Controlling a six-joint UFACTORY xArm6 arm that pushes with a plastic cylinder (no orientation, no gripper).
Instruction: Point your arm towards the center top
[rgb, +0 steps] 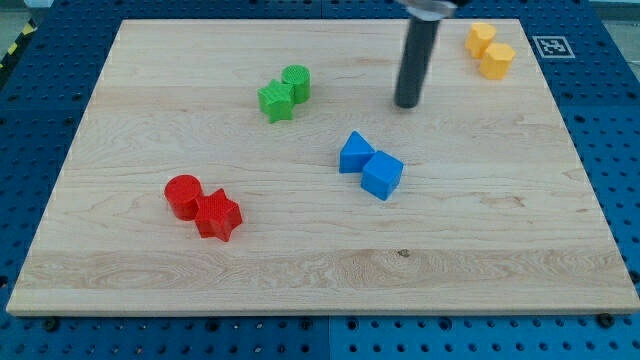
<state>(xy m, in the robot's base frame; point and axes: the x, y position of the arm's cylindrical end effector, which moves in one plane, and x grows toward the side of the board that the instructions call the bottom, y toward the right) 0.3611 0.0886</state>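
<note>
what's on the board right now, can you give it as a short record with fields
surface: wooden board on a blue pegboard table
my tip: near the view's top, right of centre, touching no block
green pair: star and cylinder, touching, left of my tip
blue pair: blue triangular block and cube, touching, below my tip
red pair: red cylinder and red star, view's lower left
yellow pair: two blocks, view's top right; shapes unclear

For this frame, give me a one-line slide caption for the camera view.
My tip is moving near the board's top, right of centre, touching none of the paired green, blue, red and yellow blocks.
</note>
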